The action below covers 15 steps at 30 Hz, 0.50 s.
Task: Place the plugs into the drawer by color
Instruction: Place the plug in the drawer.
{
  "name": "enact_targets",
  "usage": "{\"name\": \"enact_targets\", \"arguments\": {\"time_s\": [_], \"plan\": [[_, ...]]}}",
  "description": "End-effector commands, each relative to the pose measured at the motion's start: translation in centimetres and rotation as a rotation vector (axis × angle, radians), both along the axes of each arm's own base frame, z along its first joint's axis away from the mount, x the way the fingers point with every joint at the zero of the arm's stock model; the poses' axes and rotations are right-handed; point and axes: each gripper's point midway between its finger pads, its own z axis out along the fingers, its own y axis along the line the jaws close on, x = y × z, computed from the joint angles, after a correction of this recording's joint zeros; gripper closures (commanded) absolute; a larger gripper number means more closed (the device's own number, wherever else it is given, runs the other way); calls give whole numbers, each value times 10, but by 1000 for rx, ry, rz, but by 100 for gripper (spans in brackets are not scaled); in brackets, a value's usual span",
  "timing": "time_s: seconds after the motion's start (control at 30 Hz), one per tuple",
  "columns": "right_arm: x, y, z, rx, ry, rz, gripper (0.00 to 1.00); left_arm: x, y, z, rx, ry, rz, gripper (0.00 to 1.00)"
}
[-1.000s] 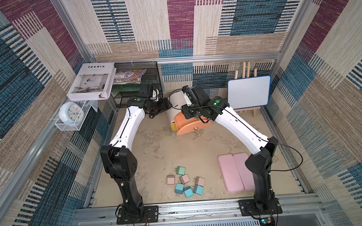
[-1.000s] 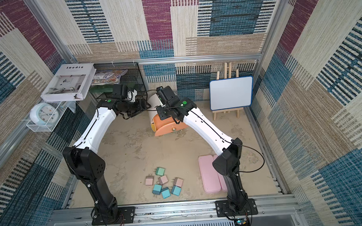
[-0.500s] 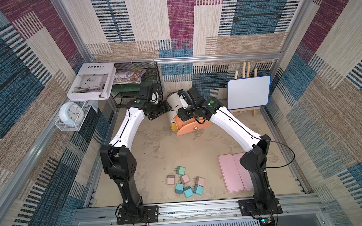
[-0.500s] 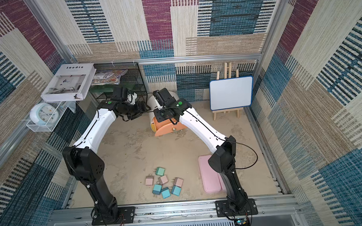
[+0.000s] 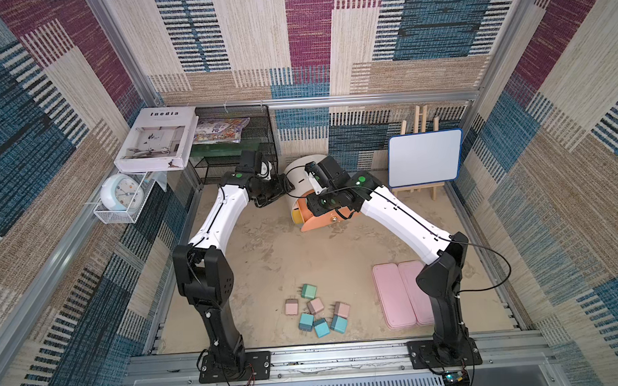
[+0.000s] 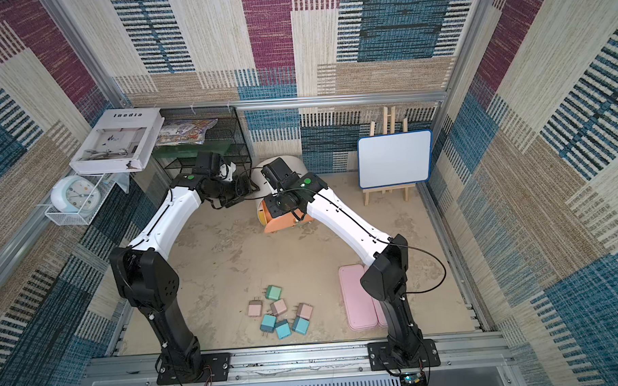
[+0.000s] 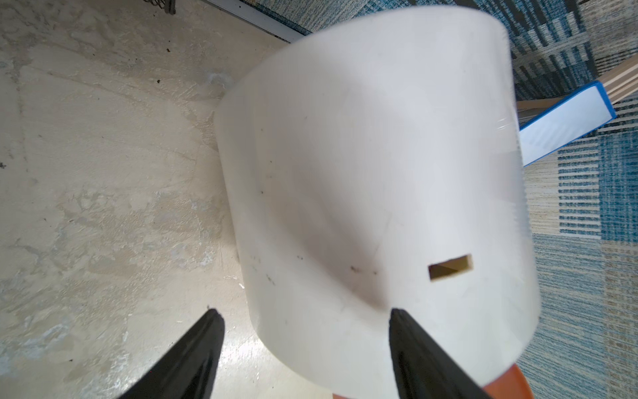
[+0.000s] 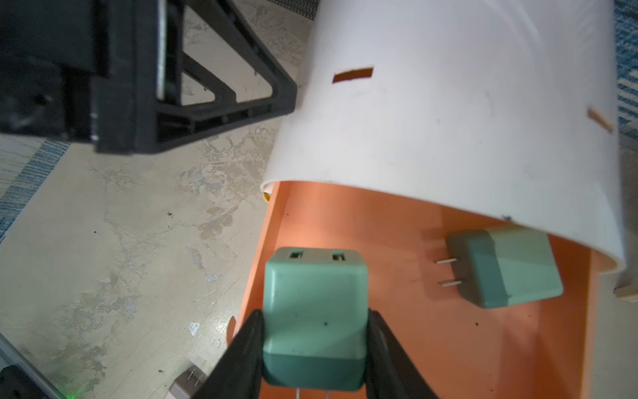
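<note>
The drawer is a white drum cabinet [image 5: 301, 171] at the back, also seen in another top view [image 6: 292, 164], with its peach drawer [image 8: 431, 311] pulled out. My right gripper [image 8: 315, 314] is shut on a green plug [image 8: 314, 286] over that drawer's floor. A second green plug [image 8: 504, 269] lies inside it. My left gripper [image 7: 303, 311] stands open at the drum's [image 7: 379, 172] side, one finger [image 7: 424, 359] against the wall. Several plugs lie at the front, among them a green one [image 5: 309, 291], a pink one [image 5: 291, 307] and a blue one [image 5: 306, 321].
A pale plug [image 8: 186, 383] lies on the floor at the front, well away from the peach drawer. Two flat pink cases [image 5: 399, 295] lie at the front right by the right arm's base. A whiteboard on an easel [image 5: 424, 158] stands at the back right, a black wire rack [image 5: 235, 147] at the back left.
The right arm has shifted slightly over the peach drawer, still gripping the green plug. The left gripper has stayed at the drum.
</note>
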Motion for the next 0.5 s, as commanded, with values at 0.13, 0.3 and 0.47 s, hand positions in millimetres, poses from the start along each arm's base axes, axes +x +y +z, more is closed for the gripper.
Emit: {"name": "enact_targets", "arguments": {"time_s": [0.13, 0.3, 0.47], "plan": [[17, 6, -10, -9, -33, -24, 69, 2, -4, 8, -15, -29, -11, 21], [28, 17, -18, -3, -31, -14, 69, 0, -5, 9, -15, -32, -14, 21], [37, 23, -27, 2, -26, -8, 68, -1, -7, 8, -15, -31, -18, 21]]}}
